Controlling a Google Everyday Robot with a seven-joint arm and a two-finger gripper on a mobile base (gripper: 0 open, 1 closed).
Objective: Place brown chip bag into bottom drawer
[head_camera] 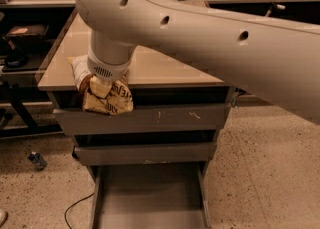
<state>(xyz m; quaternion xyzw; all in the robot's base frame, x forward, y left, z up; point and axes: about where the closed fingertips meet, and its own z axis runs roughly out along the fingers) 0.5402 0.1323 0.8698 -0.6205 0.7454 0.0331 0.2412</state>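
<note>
- Arm (210,33) runs across the view from upper right; wrist points down at the front-left edge of the cabinet top (170,68).
- Gripper (102,87) sits under the wrist, mostly hidden by it, clamped on the brown chip bag (114,101) from above.
- Bag is crumpled and tilted, pale lettered band low and to the right; its upper-left part lies over the cabinet top, the rest hangs past the front lip.
- Bag's lower end overlaps the front of the top drawer (170,119), left side; can't tell if it touches.
- Top drawer is closed, w/ pale scratches on its face.
- Middle drawer (145,154) is also closed, just below.
- Bottom drawer (150,198) is pulled out toward the camera, flat grey floor, side rails visible; it lies well below the bag.
- Cable (75,214) curls on the speckled floor (260,173) left of the open drawer.
</note>
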